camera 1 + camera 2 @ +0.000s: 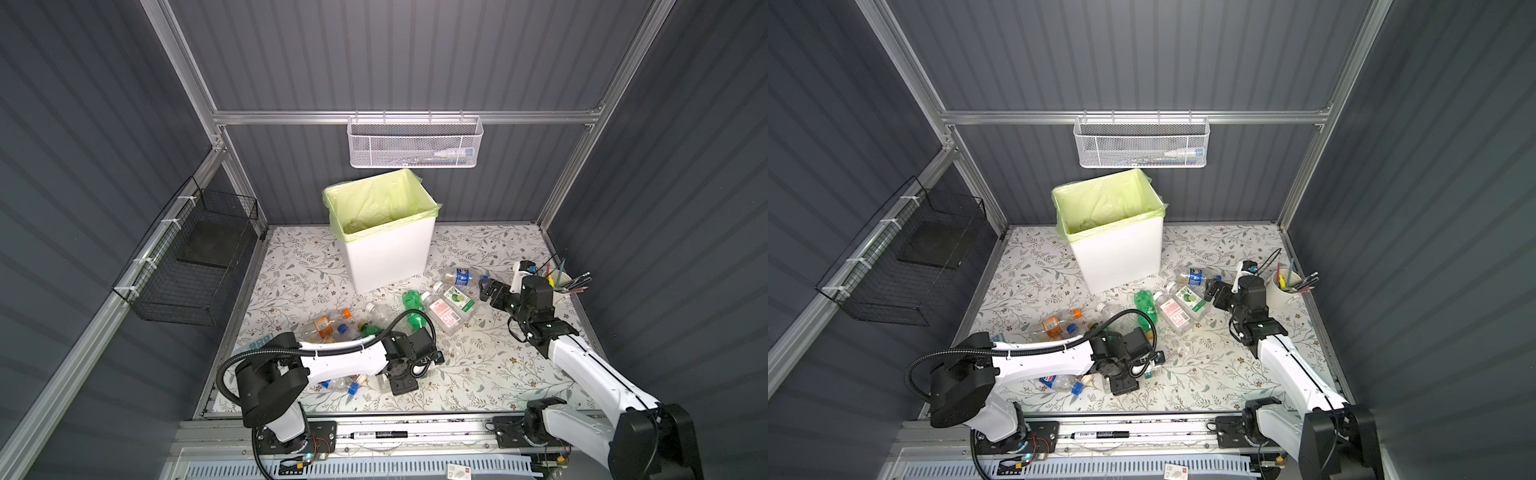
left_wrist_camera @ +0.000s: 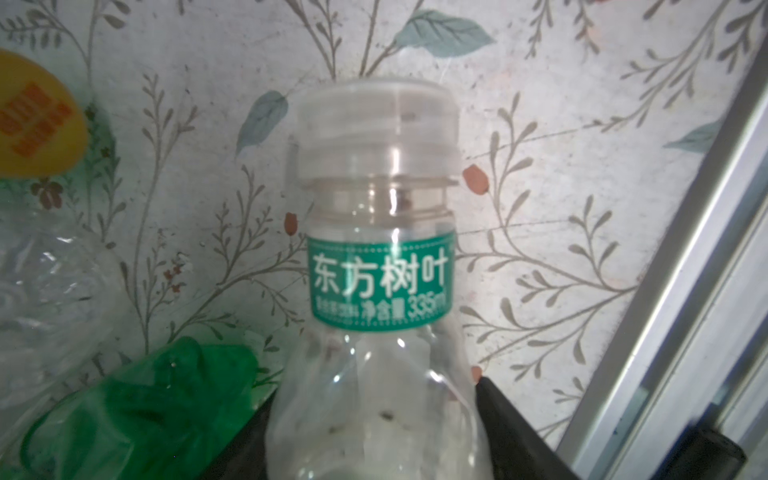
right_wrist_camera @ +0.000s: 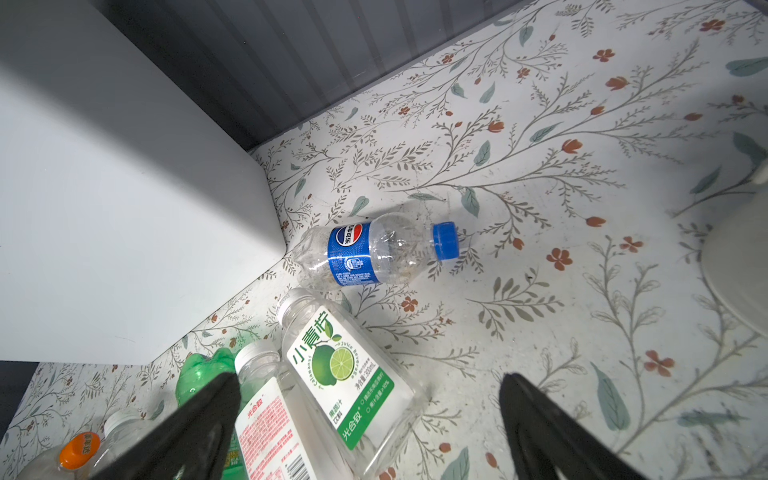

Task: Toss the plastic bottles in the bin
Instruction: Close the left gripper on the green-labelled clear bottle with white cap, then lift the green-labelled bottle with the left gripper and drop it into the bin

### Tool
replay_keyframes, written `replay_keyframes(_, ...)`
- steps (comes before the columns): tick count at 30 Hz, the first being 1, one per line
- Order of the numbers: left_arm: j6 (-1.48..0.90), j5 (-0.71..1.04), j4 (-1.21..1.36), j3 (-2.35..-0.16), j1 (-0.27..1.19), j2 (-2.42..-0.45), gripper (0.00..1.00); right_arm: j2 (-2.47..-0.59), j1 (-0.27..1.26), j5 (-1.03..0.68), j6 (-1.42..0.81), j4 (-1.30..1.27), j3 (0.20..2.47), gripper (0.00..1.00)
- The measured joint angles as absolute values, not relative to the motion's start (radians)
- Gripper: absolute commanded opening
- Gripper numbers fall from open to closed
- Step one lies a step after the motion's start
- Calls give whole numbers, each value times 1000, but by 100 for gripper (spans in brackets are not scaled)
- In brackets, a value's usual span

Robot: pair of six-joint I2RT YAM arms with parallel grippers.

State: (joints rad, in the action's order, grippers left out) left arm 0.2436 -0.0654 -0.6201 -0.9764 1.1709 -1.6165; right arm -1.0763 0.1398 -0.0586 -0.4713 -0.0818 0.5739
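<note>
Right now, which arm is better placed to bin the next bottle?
Left. The left tool clamps a clear bottle with a green label. The right tool hangs open near the lime bottle, holding nothing.

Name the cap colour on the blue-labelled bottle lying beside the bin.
Blue; the cap shows best in the right wrist view.

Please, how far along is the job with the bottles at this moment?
Done: nothing that can be seen; no bottle shows inside the bin. In hand: the left tool holds a clear bottle; the right tool is open and empty. Left: nearly all of it, for example the blue-label bottle and the green bottle, both lying on the table.
</note>
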Motion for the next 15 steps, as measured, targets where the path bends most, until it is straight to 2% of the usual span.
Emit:
replay_keyframes(9,239,-69,-580,-979,1171,-1589,36,-1076,128,-65,-471,-81,574,99)
replay_keyframes(13,210,-181,-551,-1004,1170,-1493,29,-1069,118,-68,-471,-79,574,99)
replay_keyframes(15,202,-260,-520,-1038,1168,-1435,29,-1057,113,-68,-471,-74,574,99)
